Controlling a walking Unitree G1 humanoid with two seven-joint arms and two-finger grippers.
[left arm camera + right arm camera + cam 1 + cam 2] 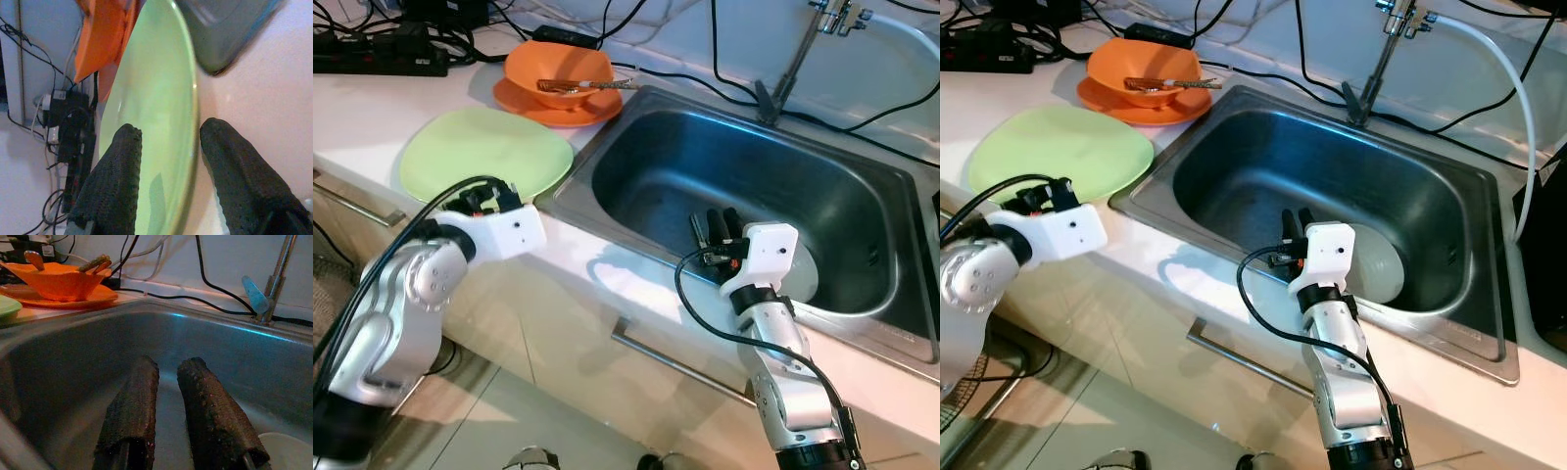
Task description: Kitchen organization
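A pale green plate (484,152) lies flat on the white counter, left of the steel sink (705,157). My left gripper (171,132) is open at the plate's near edge. One finger (115,176) is over the plate and the other (239,171) is on the counter side of the rim. My right gripper (721,223) reaches down into the sink, its fingers a narrow gap apart with nothing between them. A white plate (808,269) lies on the sink floor just right of that gripper. An orange bowl (558,69) holding utensils (578,86) sits on an orange plate (524,103) behind the green one.
A faucet (798,59) rises behind the sink. Black cables (685,78) cross the back of the counter, and a power strip (382,54) sits at the far left. A drawer handle (675,362) runs below the counter's front edge.
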